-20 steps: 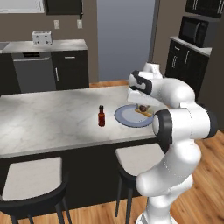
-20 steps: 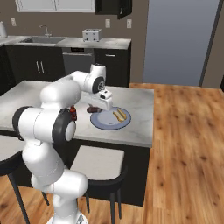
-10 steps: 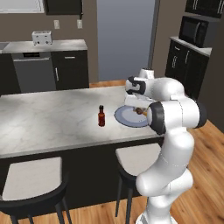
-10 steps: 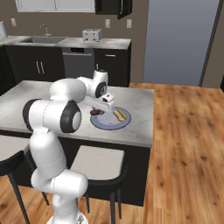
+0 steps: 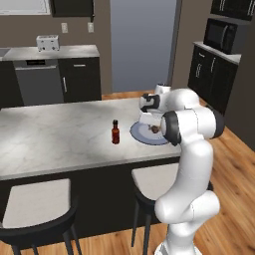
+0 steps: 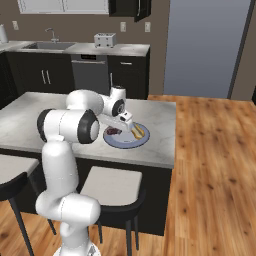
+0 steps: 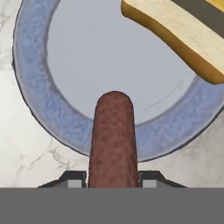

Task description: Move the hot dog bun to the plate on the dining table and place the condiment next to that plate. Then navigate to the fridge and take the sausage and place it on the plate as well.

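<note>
A brown sausage [image 7: 113, 135] sticks out between my two fingertips, lying across the near rim of the blue-grey plate [image 7: 65, 127]. My gripper [image 7: 112, 178] is shut on the sausage, low over that rim. The hot dog bun [image 7: 175, 30] rests on the plate's far side. From the right base view, the gripper [image 6: 125, 122] hovers just above the plate [image 6: 125, 144], with the sausage [image 6: 114, 131] left of the bun [image 6: 138, 131]. A dark red condiment bottle [image 5: 115, 132] stands upright on the marble island, left of the plate [image 5: 142, 137] and apart from it.
The plate sits near the island's right end and front edge [image 5: 99, 162]. Two stools [image 5: 35, 201] [image 6: 112, 187] stand under that edge. A back counter holds a toaster [image 5: 48, 43]; dark cabinets and a microwave [image 5: 219, 35] lie to the right.
The arm has folded and its elbow has risen a little and moved in closer to the plate. The gripper has come lower over the plate, still holding the sausage. Bottle, bun and plate have not moved.
</note>
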